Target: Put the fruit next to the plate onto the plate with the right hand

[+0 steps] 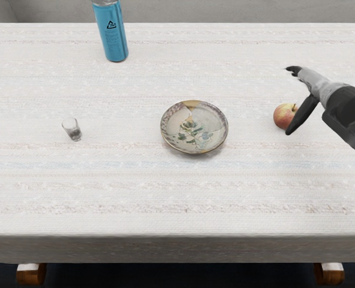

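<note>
A small red-yellow apple (283,115) lies on the table to the right of a patterned ceramic plate (194,126), which sits near the middle. My right hand (302,99) reaches in from the right edge and hovers just above and right of the apple. Its fingers are spread, one pointing up-left and a dark finger (301,115) hanging down beside the fruit. Nothing is held. The left arm does not show.
A tall blue can (110,30) stands at the back, left of centre. A small clear glass (72,129) stands at the left. The white table cloth (165,192) runs to the front edge.
</note>
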Available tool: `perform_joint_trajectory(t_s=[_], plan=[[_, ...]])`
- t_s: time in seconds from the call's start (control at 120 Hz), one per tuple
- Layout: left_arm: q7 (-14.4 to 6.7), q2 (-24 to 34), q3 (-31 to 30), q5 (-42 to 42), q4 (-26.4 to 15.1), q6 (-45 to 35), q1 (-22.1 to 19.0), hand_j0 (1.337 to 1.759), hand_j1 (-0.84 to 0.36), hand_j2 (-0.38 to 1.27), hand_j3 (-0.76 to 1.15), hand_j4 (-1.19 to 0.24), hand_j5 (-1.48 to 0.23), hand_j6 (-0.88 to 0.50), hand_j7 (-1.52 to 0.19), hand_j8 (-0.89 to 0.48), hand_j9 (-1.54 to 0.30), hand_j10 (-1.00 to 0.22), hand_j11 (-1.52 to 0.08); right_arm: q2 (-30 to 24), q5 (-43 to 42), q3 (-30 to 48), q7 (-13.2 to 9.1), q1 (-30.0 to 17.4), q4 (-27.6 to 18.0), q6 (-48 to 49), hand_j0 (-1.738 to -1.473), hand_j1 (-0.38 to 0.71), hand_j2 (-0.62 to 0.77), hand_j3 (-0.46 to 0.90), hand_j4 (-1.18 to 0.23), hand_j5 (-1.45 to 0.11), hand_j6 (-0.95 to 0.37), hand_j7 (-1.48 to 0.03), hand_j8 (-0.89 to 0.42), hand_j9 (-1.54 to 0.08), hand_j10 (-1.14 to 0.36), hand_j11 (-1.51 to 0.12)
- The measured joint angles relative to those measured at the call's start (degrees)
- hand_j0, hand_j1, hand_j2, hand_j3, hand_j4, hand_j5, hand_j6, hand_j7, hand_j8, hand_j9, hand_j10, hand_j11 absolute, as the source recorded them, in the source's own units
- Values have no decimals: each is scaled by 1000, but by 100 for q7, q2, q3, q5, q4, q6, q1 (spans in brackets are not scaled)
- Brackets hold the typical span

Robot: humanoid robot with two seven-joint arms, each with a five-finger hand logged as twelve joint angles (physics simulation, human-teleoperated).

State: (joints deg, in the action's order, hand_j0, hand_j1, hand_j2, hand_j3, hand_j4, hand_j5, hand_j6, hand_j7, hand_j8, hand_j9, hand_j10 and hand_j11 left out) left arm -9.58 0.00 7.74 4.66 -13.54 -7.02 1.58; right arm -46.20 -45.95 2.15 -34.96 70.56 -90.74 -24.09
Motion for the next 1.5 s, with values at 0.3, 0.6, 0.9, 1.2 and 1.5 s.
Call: perform_joint_trajectory(t_s=[0.3, 0.6, 0.9, 1.2, 1.5], plan=[[0, 0, 0, -1, 0, 0, 0, 1658, 339, 2, 0, -8, -11, -8, -11, -8, -11, -8, -11, 1093, -271, -236, -4, -562, 1249, -624, -1658, -296, -7, 0, -48, -60, -50, -59, -49, -60, -48, -59], [0, 0, 0, -1, 0, 0, 0, 1658, 339, 2, 0, -8, -11, -8, -11, -8, -11, -8, -11, 1589, -253, -235, -4, -735, 2147, -653, -1658, -170, -28, 0, -153, -196, -154, -196, -154, -196, -153, -196], [0, 0, 0, 0, 0, 0, 0, 1658, 339, 2, 0, -8, -11, -8, -11, -8, -11, -8, -11, 1644, -242, -210, -5, -778, 2207, -654, -1657, 33, -54, -2, -348, -405, -206, -423, -221, -414, -343, -414], [0, 0, 1, 0, 0, 1, 0, 1658, 339, 2, 0, -8, -11, -8, -11, -8, -11, -8, -10, 1656, -249, -187, -8, -835, 2196, -687, -1654, 206, -52, -3, -496, -560, -228, -640, -288, -594, -479, -604], [1, 0, 3, 1, 0, 2, 0, 1658, 339, 2, 0, -8, -10, -8, -10, -8, -10, -8, -10, 1720, -230, -178, -17, -881, 2210, -731, -1647, 214, 15, -5, -524, -613, -245, -762, -315, -679, -477, -704]])
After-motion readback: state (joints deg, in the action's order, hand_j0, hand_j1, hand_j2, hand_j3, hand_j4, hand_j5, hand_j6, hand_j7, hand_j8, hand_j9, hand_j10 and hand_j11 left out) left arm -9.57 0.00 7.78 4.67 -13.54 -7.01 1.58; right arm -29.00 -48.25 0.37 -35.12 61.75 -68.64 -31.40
